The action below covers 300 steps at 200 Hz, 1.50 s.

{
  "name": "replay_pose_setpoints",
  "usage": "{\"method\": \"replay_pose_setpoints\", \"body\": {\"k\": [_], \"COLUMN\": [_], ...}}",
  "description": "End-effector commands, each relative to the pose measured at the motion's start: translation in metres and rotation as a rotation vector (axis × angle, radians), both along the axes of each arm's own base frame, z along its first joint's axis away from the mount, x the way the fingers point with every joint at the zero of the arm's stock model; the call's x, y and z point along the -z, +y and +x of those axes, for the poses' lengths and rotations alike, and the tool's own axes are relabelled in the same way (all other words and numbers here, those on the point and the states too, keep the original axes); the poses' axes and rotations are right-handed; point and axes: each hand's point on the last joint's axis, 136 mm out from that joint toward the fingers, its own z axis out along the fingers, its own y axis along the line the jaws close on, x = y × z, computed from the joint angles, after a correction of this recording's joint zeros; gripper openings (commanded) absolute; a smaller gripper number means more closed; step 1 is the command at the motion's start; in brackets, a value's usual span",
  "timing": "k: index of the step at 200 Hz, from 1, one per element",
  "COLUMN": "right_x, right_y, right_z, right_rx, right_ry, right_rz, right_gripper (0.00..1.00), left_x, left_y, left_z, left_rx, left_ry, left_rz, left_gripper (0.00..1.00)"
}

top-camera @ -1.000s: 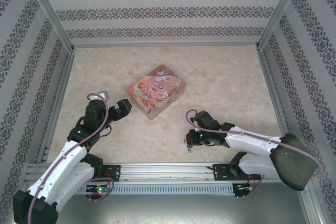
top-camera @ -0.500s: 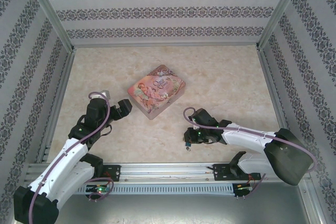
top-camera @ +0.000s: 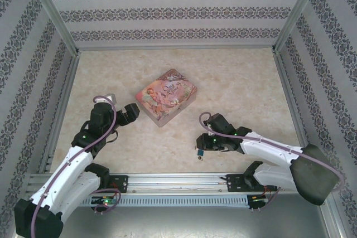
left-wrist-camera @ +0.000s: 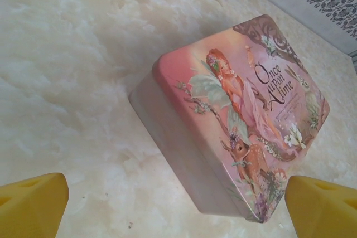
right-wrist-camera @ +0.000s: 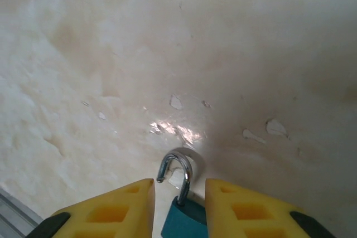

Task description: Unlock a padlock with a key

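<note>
Since a second ago, the right gripper (top-camera: 199,149) has stayed at almost the same place near the front edge of the table (top-camera: 240,82), while its elbow has swung inward and back. The left gripper (top-camera: 129,113) has barely moved. The pink tin box (top-camera: 167,96) has not moved.

In the right wrist view, the right gripper (right-wrist-camera: 179,196) has its yellow fingers a narrow gap apart, and the padlock (right-wrist-camera: 184,222) stands between them. From this angle I cannot tell whether the pads press on it or only stand beside it. The padlock body is teal and smooth. Its shackle is a thin, bright metal hook: one leg goes into the body, and the other end stops short above it. From the top camera the padlock (top-camera: 199,153) is only a tiny blue spot at the fingertips.

The left gripper (left-wrist-camera: 175,207) is spread wide and holds nothing. It points at the tin box (left-wrist-camera: 245,110), which is just beyond it. The box is rectangular with rounded corners and plain sides, and its lid has a printed picture and the words "Once upon a time". The table is glossy, cream-coloured and marbled, with small chipped flecks.
</note>
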Motion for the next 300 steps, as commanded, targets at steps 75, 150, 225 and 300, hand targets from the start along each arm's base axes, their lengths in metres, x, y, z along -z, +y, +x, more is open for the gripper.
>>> {"method": "replay_pose_setpoints", "body": {"k": [75,150,225,300], "right_x": [-0.071,-0.114,-0.126,-0.121], "right_y": [-0.037,-0.088,-0.154,-0.195], "right_z": [0.059,0.1,0.138,0.171], "right_rx": [0.109,0.194,0.353,0.453], "right_ry": [-0.316,-0.54,-0.687,-0.872], "right_rz": [-0.036,-0.146,-0.257,-0.36], "right_gripper": [0.39,0.73,0.98,0.98], "left_x": [-0.04,-0.057,-0.068,-0.044], "left_y": [0.032,0.07,0.1,0.122], "left_z": [0.01,0.013,0.021,0.031], "left_rx": [-0.095,-0.253,-0.311,-0.386], "left_ry": [-0.134,-0.197,-0.279,-0.366], "left_rz": [0.147,0.299,0.576,0.663], "left_gripper": [0.99,0.99,0.99,0.99]}}
